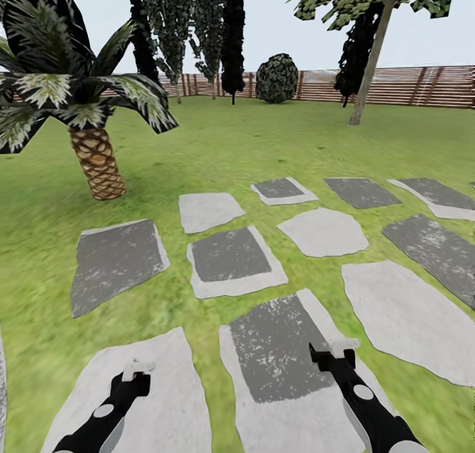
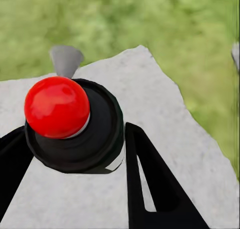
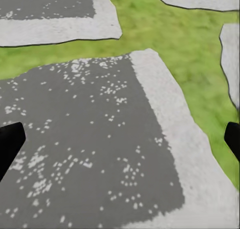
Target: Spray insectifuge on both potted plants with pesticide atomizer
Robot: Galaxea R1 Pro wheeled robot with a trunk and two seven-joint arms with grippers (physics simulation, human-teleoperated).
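Observation:
In the left wrist view, the pesticide atomizer appears end-on: a red knob on a dark round body with a sliver of white. My left gripper is shut on it, one black finger on each side. In the head view the left gripper hangs low over a pale stepping stone. My right gripper hovers over a dark-centred stone. Its fingers stand wide apart with nothing between them, so it is open. The potted plants are out of view.
Green lawn with several irregular grey stepping stones stretches ahead. A scaly-trunked palm stands at the left. Farther off are a slanting tree trunk, a round bush, dark trees and a brown slatted fence.

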